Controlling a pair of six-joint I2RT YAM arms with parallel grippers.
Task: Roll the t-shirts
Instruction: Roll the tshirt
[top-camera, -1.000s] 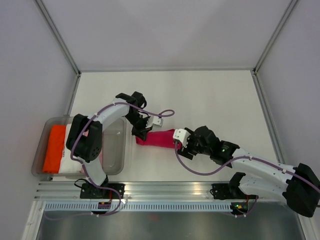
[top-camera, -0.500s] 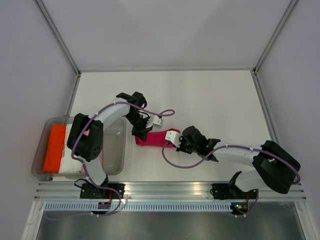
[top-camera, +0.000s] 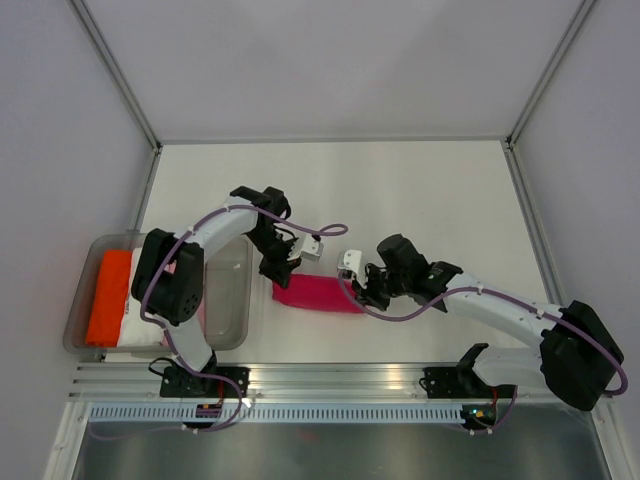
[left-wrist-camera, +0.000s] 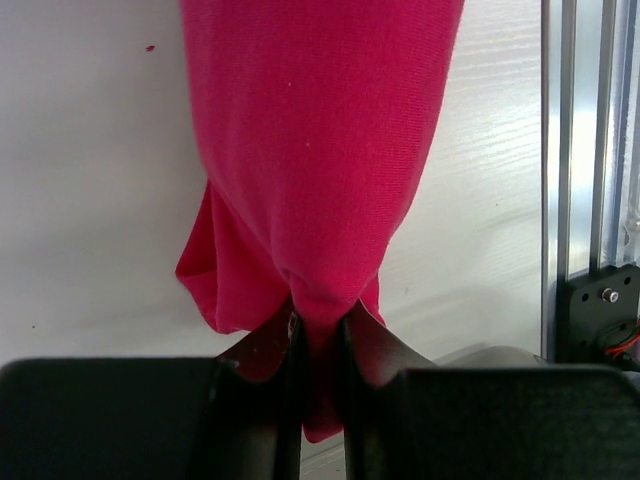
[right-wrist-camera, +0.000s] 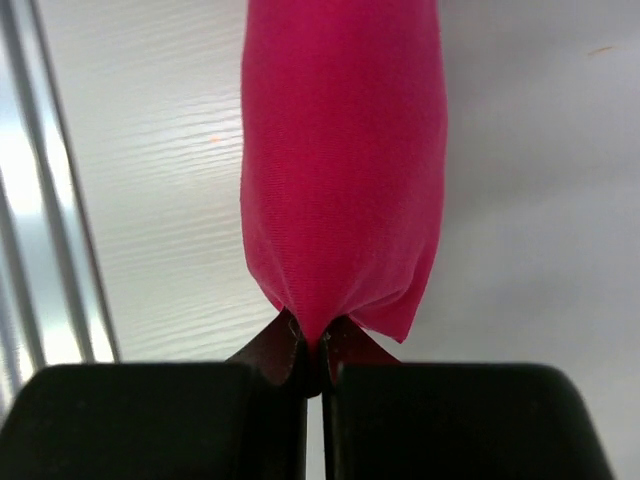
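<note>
Item 1, red shirt (top-camera: 318, 296): we log one tight magenta-red roll held just above the white bench (top-camera: 420, 190), toward its near edge, lengthwise left to right, just right of the tub

Item 2, left fingers (left-wrist-camera: 262, 352): we find them pressed together on the roll's left end, the cloth bunched into a narrow neck between the two tips, with a loose fold hanging out on one side. The left arm (top-camera: 215, 228) arcs over the tub to get there

Item 3, right fingers (right-wrist-camera: 280, 350): we find them pinching the roll's right end, the tips nearly touching and only a thin gather of cloth between them. The right arm (top-camera: 500, 305) reaches in low from the right

Item 4, tub (top-camera: 238, 300): clear plastic, at the bench's left edge. We count an orange shirt (top-camera: 108, 297) folded along its left side and a white shirt (top-camera: 131, 300) touching it; the arm hides the rest

Item 5, rail (top-camera: 340, 380): aluminium, along the near edge of the bench
</note>
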